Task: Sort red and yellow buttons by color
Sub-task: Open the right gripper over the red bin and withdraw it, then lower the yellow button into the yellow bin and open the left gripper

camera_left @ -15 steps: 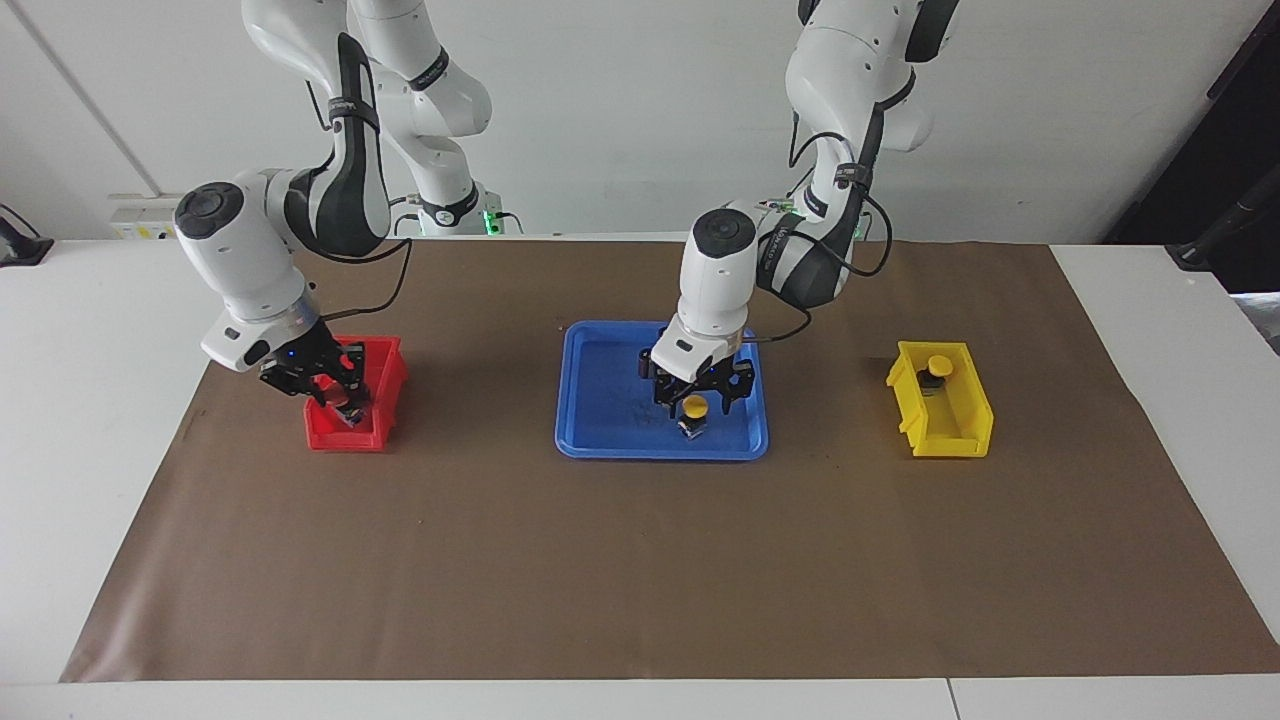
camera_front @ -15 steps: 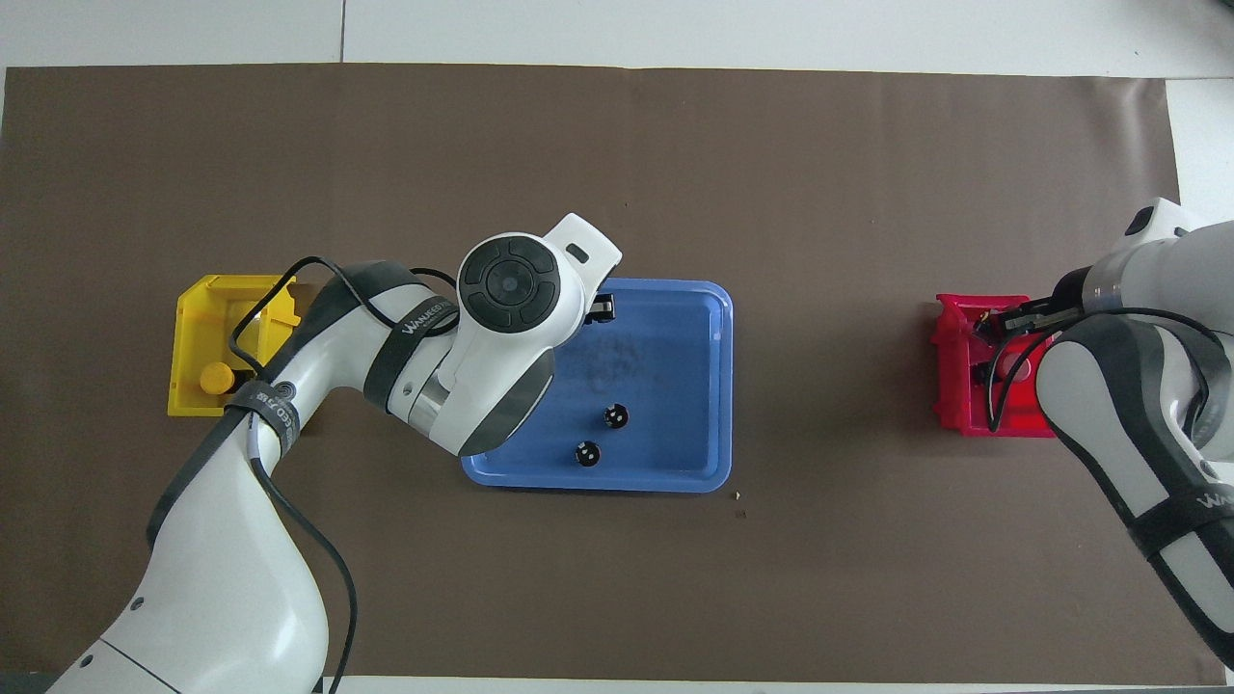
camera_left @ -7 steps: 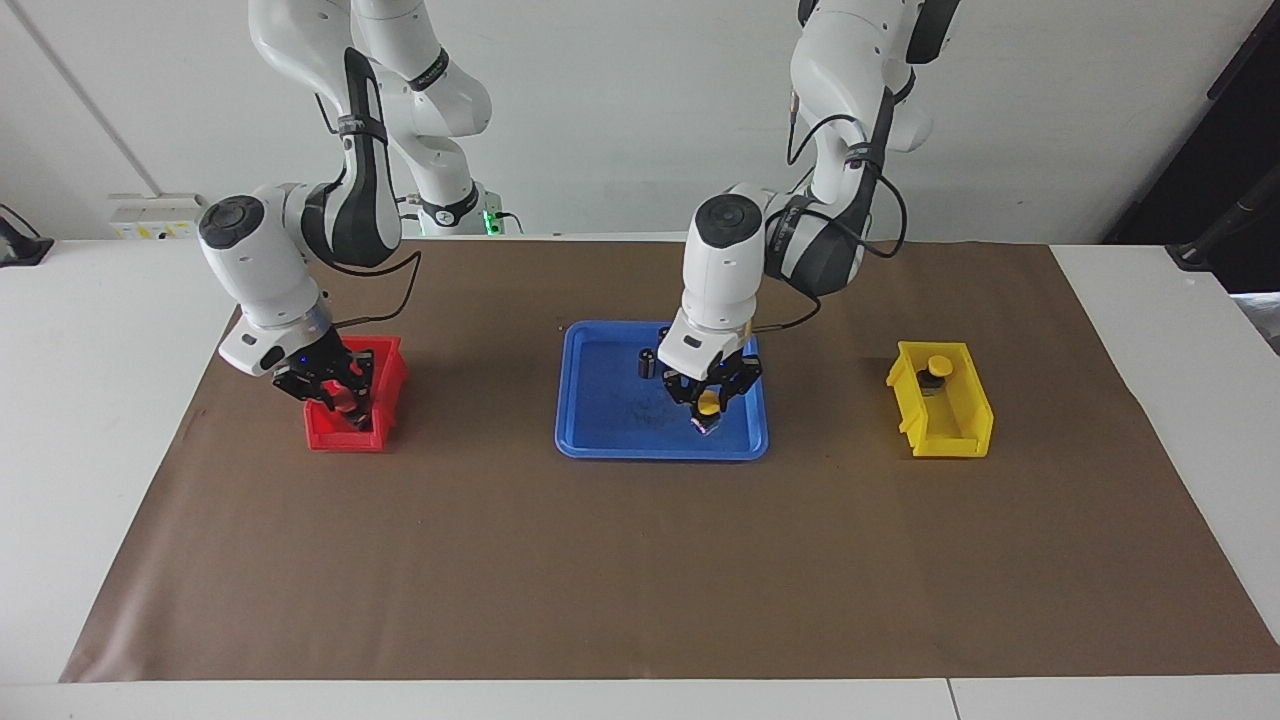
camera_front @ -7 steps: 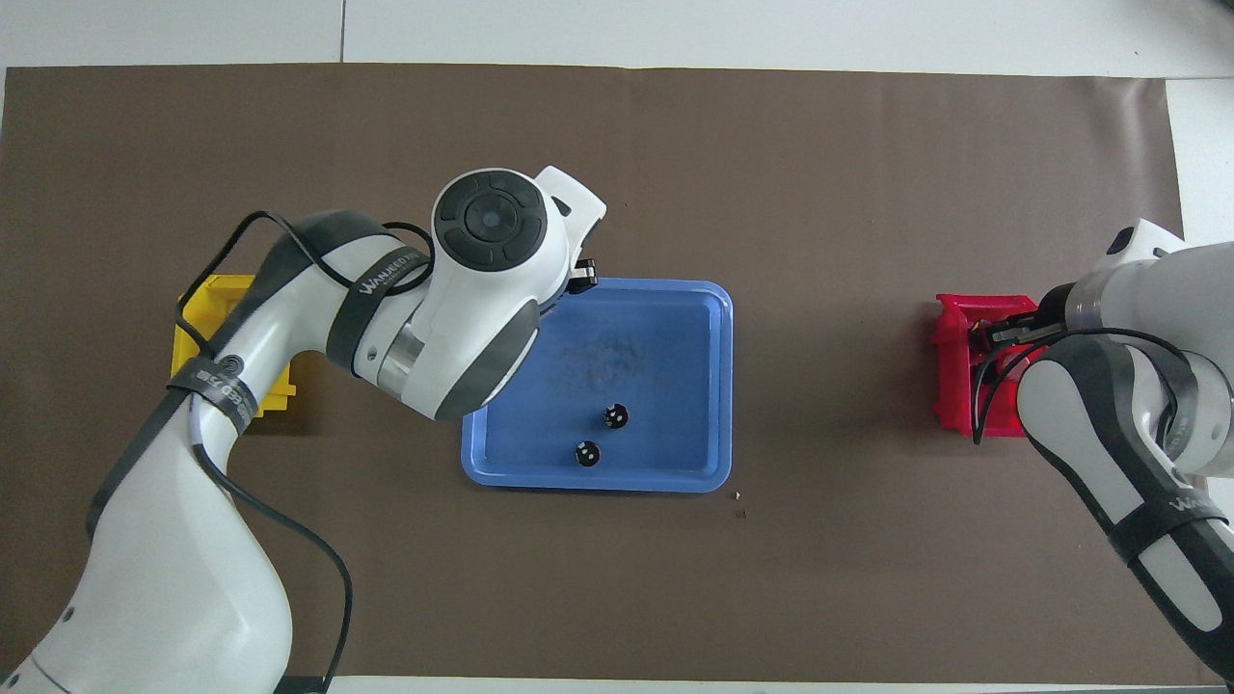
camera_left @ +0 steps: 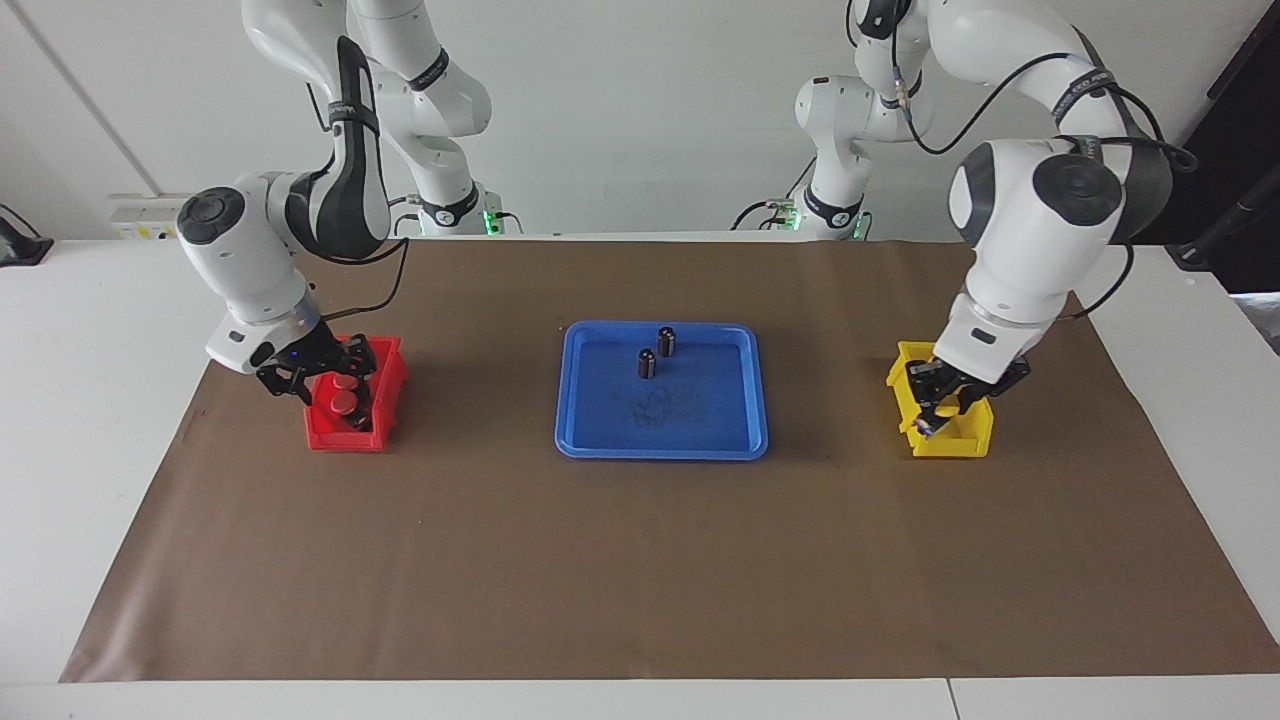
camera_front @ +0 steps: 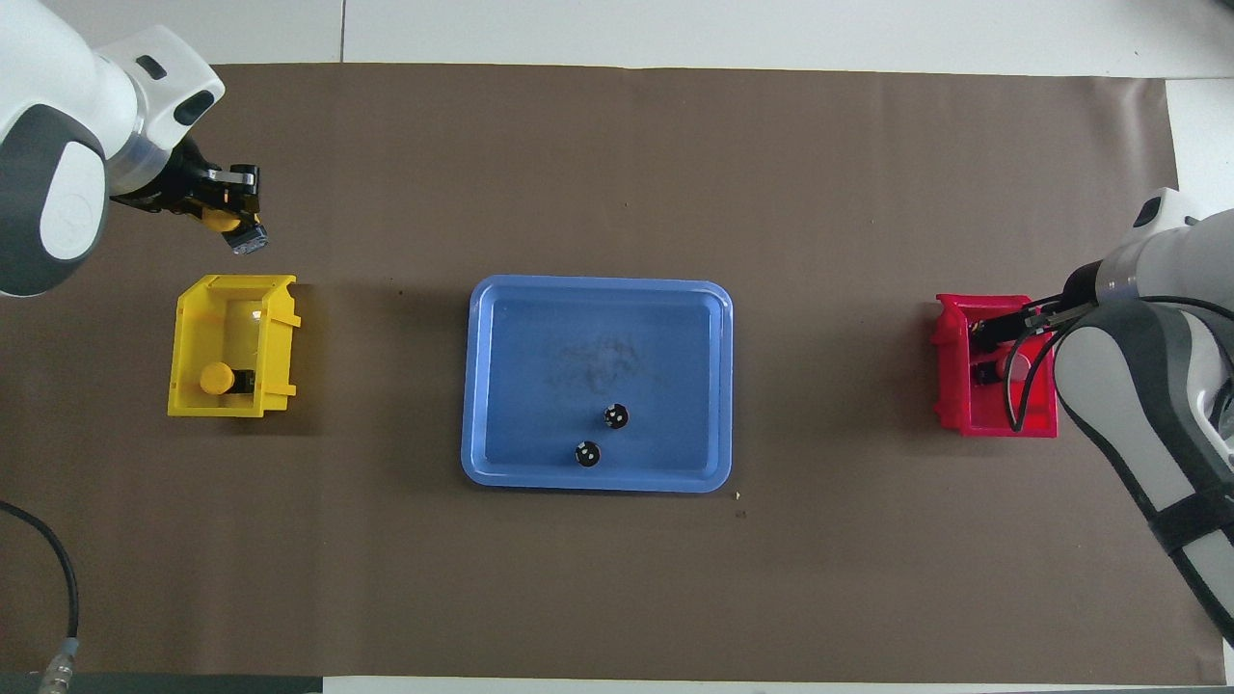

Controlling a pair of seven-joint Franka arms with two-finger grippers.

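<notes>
A moment ago my left tool [camera_left: 940, 405] was down in the blue tray [camera_left: 600, 440], closing on the last yellow button [camera_front: 224, 220]. Now it hangs over the yellow bin [camera_left: 975, 440], fingers pressed on that button, which is between them and clear of the bin. The other yellow button [camera_front: 214, 378] lies in the bin below the tool, toward the robots' end. In the tray there are only two dark cylinders [camera_left: 647, 362], and these are not my concern.

My right tool [camera_left: 335, 398] has stayed low in the red bin [camera_left: 340, 440], but its fingers, which were pinching a red button [camera_left: 347, 403], now look spread. Two red caps show under it, one just beside the other, so I judge that the button is released.

It means the red side is done, I think, and only one drop remains. I must lower the left tool a little and open it over the free end of the bin, then lift both arms away.
</notes>
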